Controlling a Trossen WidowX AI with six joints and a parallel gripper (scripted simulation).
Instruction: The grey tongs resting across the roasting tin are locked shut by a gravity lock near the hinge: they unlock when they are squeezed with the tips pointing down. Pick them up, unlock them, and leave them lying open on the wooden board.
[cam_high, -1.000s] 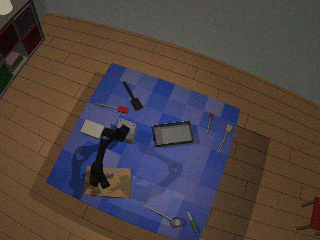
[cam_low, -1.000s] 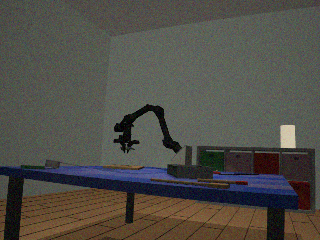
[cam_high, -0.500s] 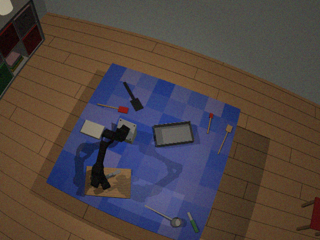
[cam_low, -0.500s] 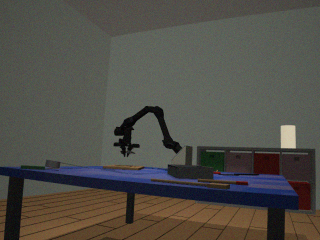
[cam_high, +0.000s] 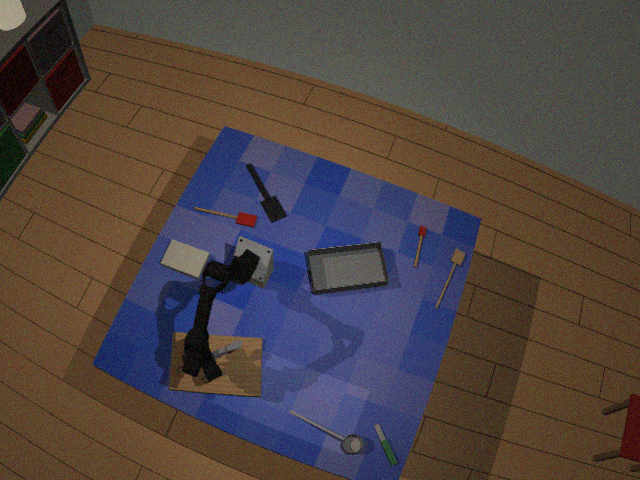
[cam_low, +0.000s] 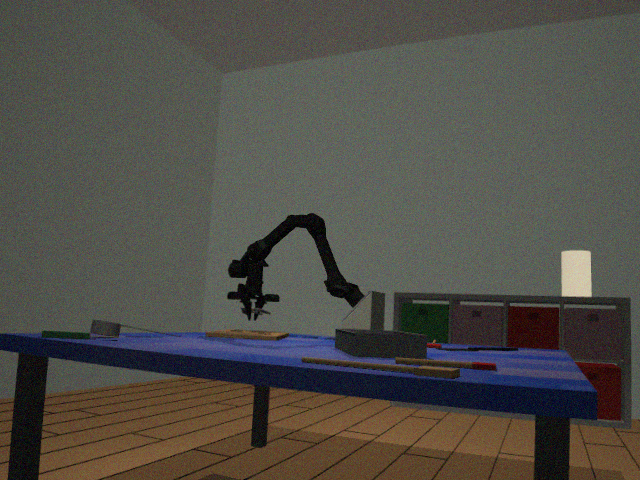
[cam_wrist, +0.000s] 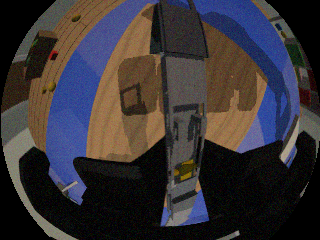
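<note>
Over the wooden board (cam_high: 242, 379), seen from the top, our gripper (cam_high: 202, 364) is clamped on the grey tongs (cam_high: 227, 348), whose grey end sticks out toward the side of the board that faces the roasting tin (cam_high: 346, 267). The tin lies well apart from the board on the blue cloth (cam_high: 361, 361), and a ladle (cam_high: 341, 436) lies beyond the board's far corner, near the cloth's edge.

From the exterior view, we see the gripper (cam_low: 253, 310) hanging above the board (cam_low: 247, 334), apart from it, with the tongs (cam_low: 261, 311) held in the narrow jaws and clear of the wood. The tin (cam_low: 381, 343) stands to the right of the board on the table (cam_low: 516, 395).

Through the wrist view, the tongs (cam_wrist: 179, 80) run straight up the middle from between our fingers, the tips pointing away over the board (cam_wrist: 116, 140). We cannot tell whether the tong arms have sprung apart.
</note>
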